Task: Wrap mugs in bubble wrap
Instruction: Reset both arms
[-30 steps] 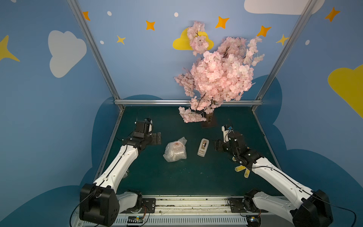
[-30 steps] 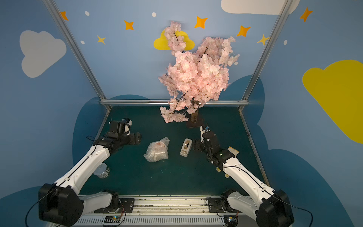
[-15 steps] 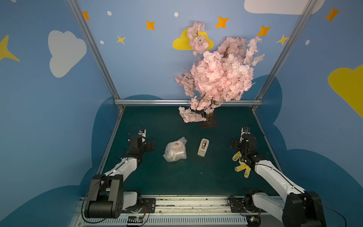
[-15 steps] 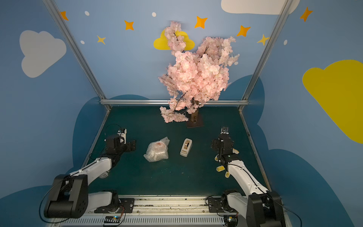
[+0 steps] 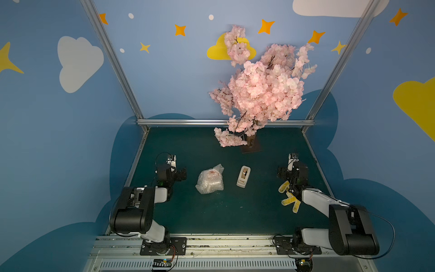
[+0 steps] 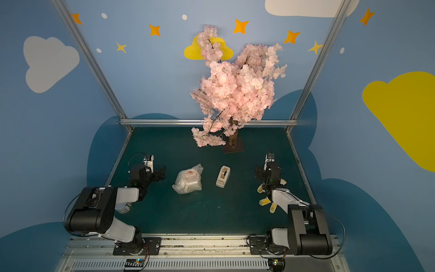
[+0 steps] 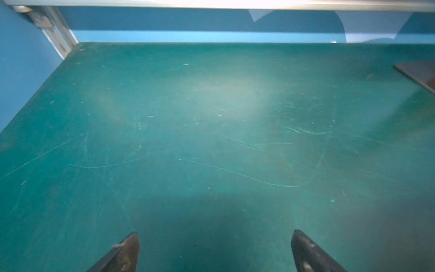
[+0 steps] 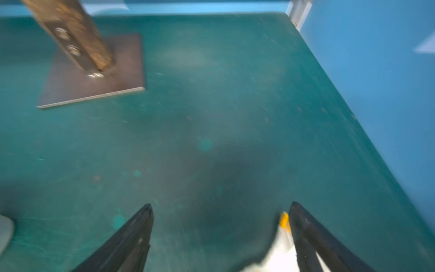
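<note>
Top views both show the mug (image 5: 211, 173) sitting near the middle of the green desk (image 5: 235, 212), a little toward 9 o'clock. It is bundled inside the crumpled bubble wrap (image 5: 210, 180), and its red inside glows faintly through the plastic. Neither arm touches it. A cream tape dispenser (image 5: 243, 176) stands just at the bundle's 3 o'clock, apart from it; any print on it is too small to read. At 12 o'clock a pink blossom tree (image 5: 263, 94) rises from a brown base plate (image 8: 94, 70). The left tool (image 7: 214, 235) sits at the bundle's 9 o'clock, well clear. Its fingers (image 7: 128, 249) are spread wide over scratched bare desk with nothing between them. The right tool (image 8: 220, 207) hangs at the dispenser's 3 o'clock, also spread and gripping nothing. A yellow-and-white dotted glove (image 5: 289, 199) lies at about 4 o'clock under the right arm, and in the right wrist view a blurred edge of it shows beside one finger.
</note>
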Controlling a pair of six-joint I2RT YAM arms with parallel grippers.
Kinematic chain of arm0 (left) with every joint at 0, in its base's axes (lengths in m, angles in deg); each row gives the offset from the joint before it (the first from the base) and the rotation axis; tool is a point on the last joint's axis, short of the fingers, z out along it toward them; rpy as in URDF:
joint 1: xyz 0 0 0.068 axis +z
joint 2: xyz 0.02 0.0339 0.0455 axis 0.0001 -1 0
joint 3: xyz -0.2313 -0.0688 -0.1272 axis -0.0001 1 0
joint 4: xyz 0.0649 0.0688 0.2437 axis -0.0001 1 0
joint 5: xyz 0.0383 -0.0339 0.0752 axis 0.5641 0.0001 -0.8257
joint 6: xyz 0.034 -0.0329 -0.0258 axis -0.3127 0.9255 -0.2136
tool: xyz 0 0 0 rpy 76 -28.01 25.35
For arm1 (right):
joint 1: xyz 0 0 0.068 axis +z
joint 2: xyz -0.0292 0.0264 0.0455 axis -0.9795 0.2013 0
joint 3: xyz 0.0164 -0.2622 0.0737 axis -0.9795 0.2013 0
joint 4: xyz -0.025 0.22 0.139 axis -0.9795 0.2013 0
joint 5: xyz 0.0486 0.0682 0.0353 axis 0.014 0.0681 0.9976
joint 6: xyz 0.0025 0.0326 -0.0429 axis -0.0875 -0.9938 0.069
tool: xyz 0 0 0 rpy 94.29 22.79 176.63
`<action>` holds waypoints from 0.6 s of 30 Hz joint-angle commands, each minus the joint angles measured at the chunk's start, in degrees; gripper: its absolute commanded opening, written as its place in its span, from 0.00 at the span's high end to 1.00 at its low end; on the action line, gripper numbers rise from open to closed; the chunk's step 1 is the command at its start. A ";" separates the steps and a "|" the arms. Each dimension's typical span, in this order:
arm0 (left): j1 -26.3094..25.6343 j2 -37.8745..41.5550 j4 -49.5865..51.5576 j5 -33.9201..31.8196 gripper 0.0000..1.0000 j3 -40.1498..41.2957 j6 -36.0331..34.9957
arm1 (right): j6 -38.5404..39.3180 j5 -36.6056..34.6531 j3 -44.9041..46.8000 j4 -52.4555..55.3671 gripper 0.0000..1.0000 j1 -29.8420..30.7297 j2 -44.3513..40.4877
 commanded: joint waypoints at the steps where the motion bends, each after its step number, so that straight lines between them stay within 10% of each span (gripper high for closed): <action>1: 0.38 -0.13 -4.27 1.02 0.00 0.03 0.60 | 1.13 3.02 2.95 -12.36 0.11 -0.34 4.35; 18: 0.28 0.26 -3.63 1.81 0.00 -0.03 -0.28 | 1.11 2.95 -0.81 -8.19 0.11 -0.41 7.22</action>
